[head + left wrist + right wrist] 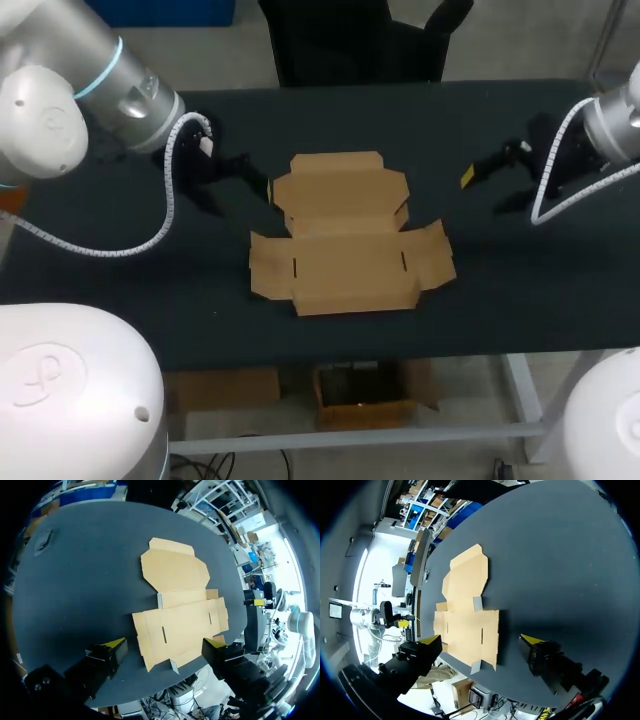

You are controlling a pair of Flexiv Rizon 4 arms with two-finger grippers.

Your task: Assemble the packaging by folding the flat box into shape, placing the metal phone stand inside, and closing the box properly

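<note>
Shown with left arm (110, 90) entering at the left and right arm (612, 125) at the right, both angled inward toward the middle. Holds left gripper (165, 642) with yellow-tipped fingers spread wide apart. Holds right gripper (481, 640) likewise, tips well apart, facing the left one.

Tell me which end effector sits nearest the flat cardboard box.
The left end effector: its fingers almost reach the left edge of the flat box, while the right end effector stands clearly farther off the opposite side.
</note>
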